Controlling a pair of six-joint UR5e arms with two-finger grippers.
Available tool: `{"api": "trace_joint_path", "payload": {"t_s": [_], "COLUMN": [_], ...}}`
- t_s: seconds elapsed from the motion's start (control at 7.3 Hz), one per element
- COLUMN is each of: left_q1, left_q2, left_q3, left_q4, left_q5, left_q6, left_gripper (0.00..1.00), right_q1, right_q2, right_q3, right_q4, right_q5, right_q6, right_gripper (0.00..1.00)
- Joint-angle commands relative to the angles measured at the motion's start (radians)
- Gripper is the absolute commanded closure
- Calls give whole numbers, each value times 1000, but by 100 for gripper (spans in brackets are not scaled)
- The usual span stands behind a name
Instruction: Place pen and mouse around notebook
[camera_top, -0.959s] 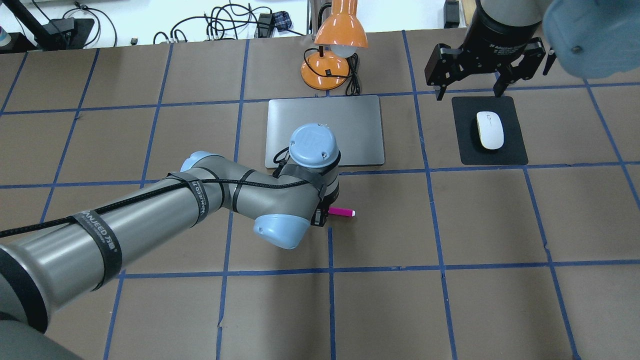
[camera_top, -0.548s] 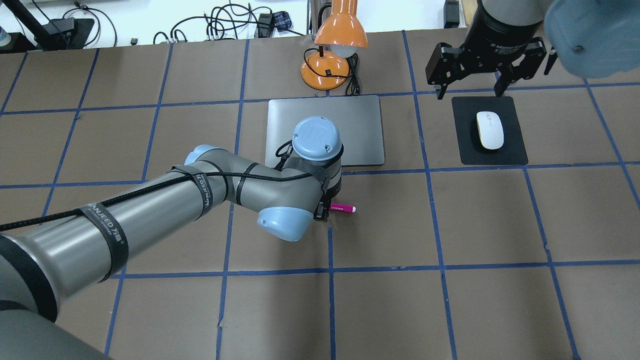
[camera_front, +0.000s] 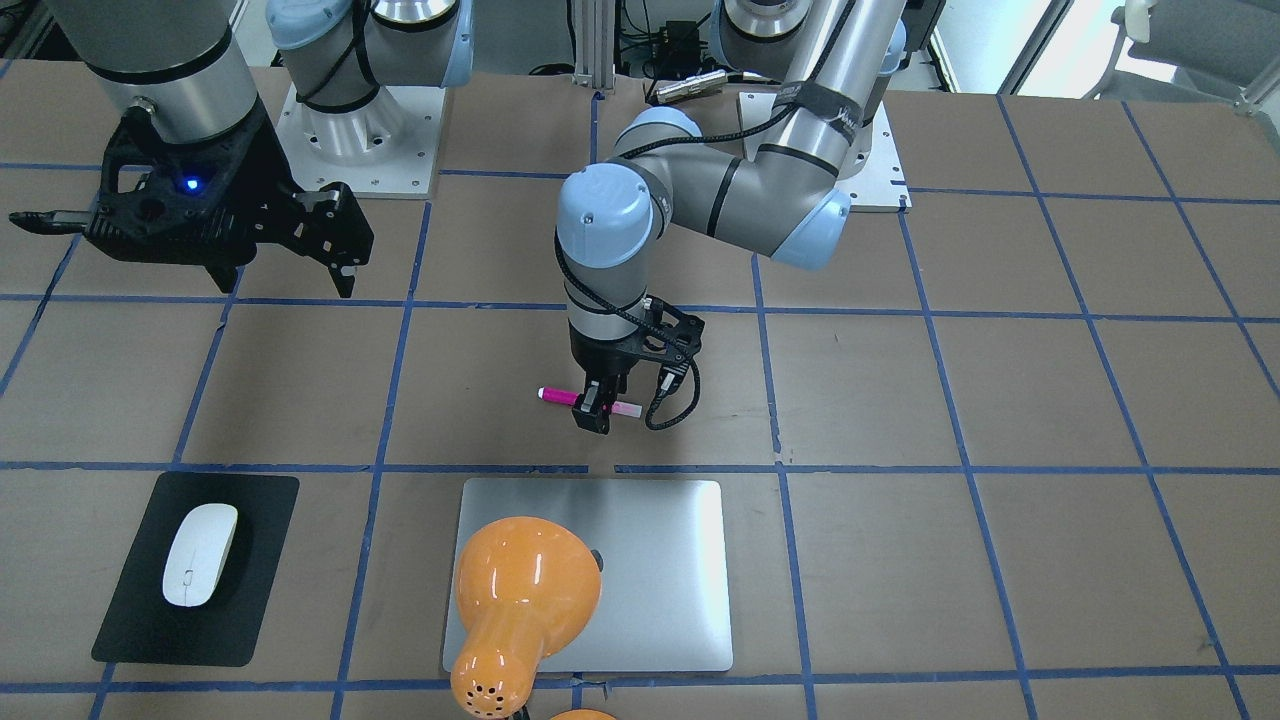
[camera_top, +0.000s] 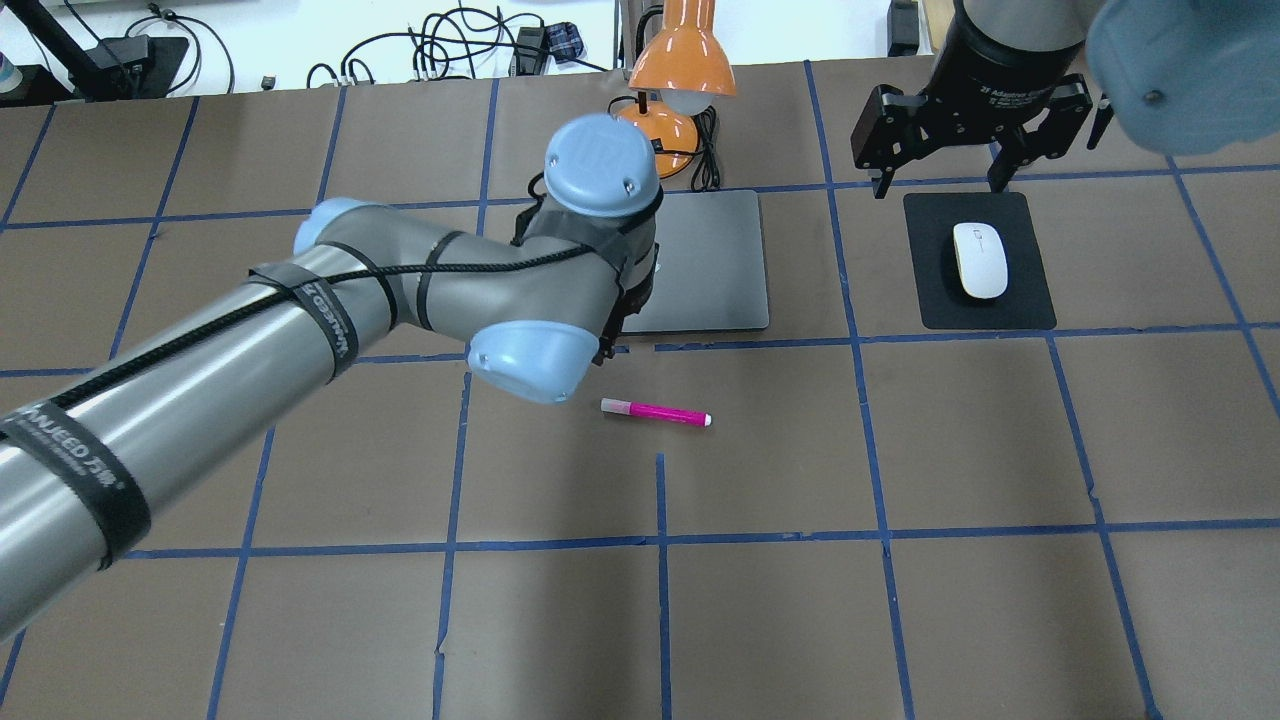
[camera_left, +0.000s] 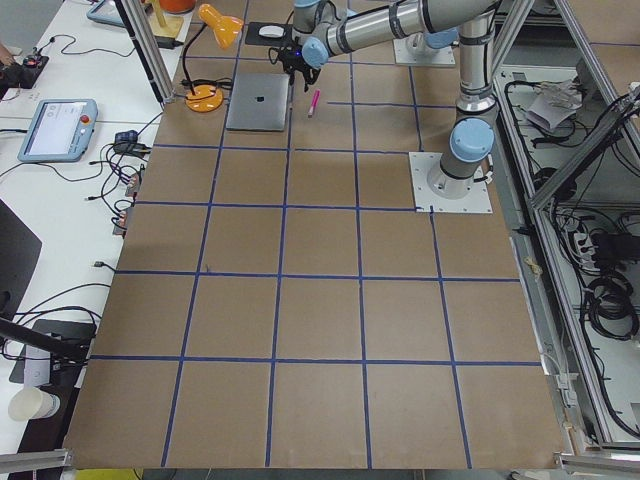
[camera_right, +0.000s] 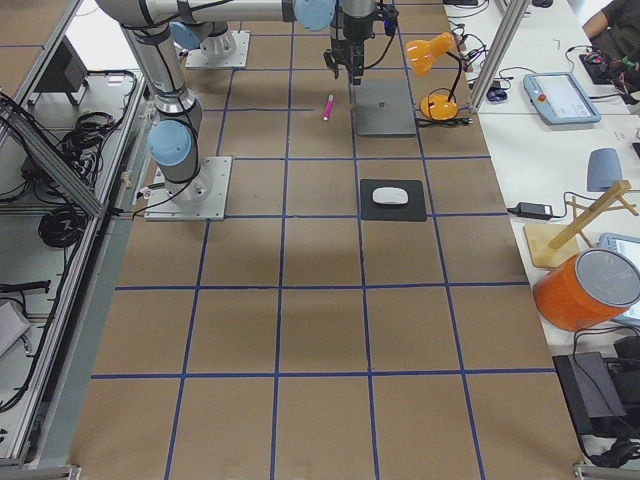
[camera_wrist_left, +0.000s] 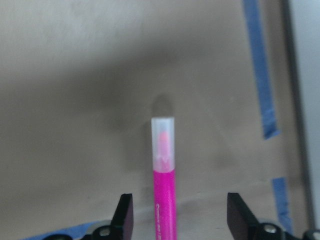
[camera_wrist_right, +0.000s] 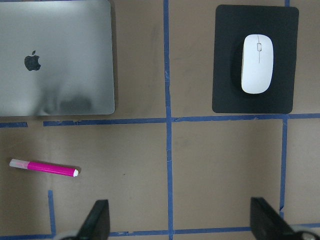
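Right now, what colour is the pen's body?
Magenta-pink pen, whitish end; best in left wrist view.

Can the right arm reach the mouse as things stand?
Probably yes. The right gripper hangs open just beyond the mouse, which lies bare on the black mat; nothing lies between them, and the left arm is off by the notebook.
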Motion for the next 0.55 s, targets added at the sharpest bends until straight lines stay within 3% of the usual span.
{"api": "trace_joint_path", "payload": {"t_s": [0.0,0.27,0.41], "left_q1": [110,283,331], "left_q2": [132,255,293], "left_q3": [130,138,140], "left_q4": [-412,-507,-533], "left_q5": [4,-3,-15], "left_q6": [557,967,1112], "left_gripper": [33,15,0], "right_q1": [3,2,2], "right_q2": [-4,-4,1], "right_q3": [0,0,0], "right_q4": [3,3,0], "right_q5": [1,1,1], "right_q6": [-1,-2,-2], "right_gripper": [0,0,0]}}
